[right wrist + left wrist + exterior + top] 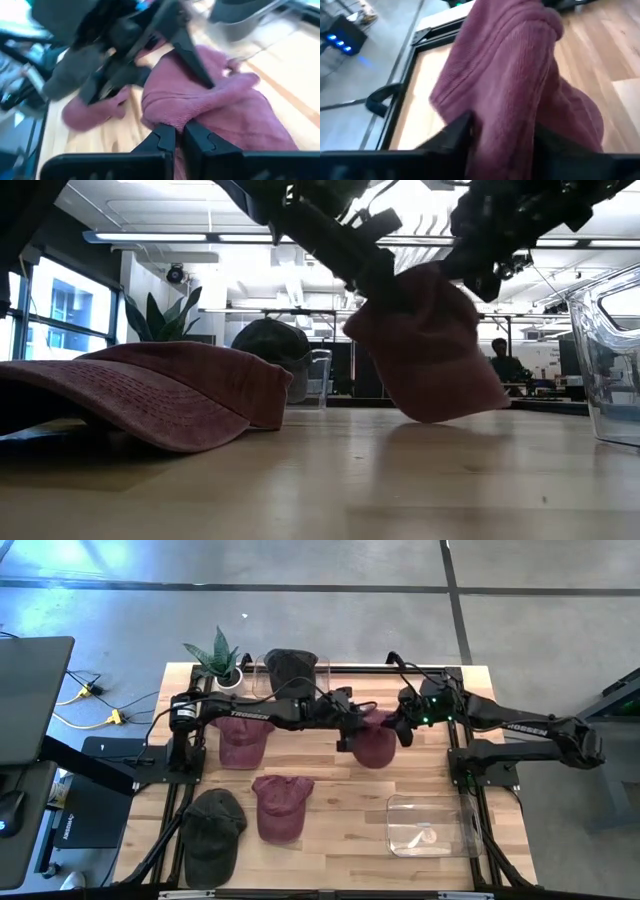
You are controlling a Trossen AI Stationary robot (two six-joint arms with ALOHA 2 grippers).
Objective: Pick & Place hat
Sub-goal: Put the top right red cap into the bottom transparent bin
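A maroon hat [376,747] hangs bunched between my two grippers near the table's middle. In the low view the maroon hat [432,355] has its lowest part close to the wood; whether it touches I cannot tell. My left gripper [348,736] comes at it from the table's left and is closing on it. My right gripper [402,732] comes from the right and is shut on its cloth. Three more hats lie on the table: a maroon one [242,740], another maroon one [280,806] and a dark green one [213,832]. My left gripper has a thick fold of the hat's cloth [505,120] between its two fingers [457,134], coming from the table's left and slanting down. The cloth is gathered in ridges, several layers thick, and the rest of the hat hangs beyond the fingers. My right gripper pinches a bunched ridge of the hat's cloth [167,117] between its two fingertips [200,137], which stand almost together. It comes from the table's right, slanting down. The hat spreads out beyond the fingers, slack.
A clear bin [425,825] stands at the near right. A second clear container with a dark hat [291,670] in it stands at the far edge, beside a potted plant [220,660]. A person [497,352] shows in the room behind.
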